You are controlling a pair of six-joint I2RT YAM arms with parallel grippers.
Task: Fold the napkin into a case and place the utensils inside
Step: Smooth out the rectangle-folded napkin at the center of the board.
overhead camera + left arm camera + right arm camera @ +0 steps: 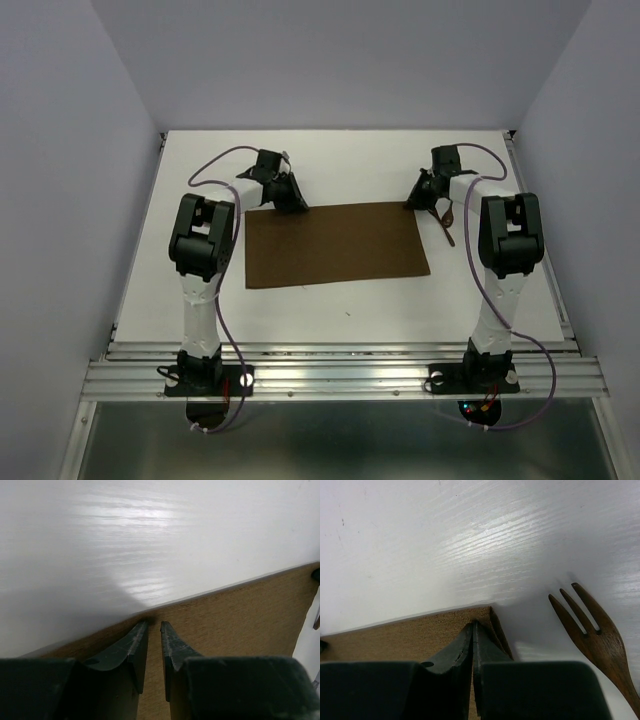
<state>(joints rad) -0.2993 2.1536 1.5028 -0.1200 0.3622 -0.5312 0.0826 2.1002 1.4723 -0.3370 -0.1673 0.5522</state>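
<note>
White table (pixel 330 300) says you're barely started: napkin (pixel 335 245) lies flat and unfolded mid-table, right gripper (pixel 472 625) pinched shut on its far right corner, left gripper (pixel 154 625) a crack open at the far edge, fork (pixel 592 630) just right of it.

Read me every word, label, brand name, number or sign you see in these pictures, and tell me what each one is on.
None: no view shows any readable text.
The napkin is plain brown cloth, the fork is unmarked, the table is bare white, and the arms show no label that can be made out.
</note>
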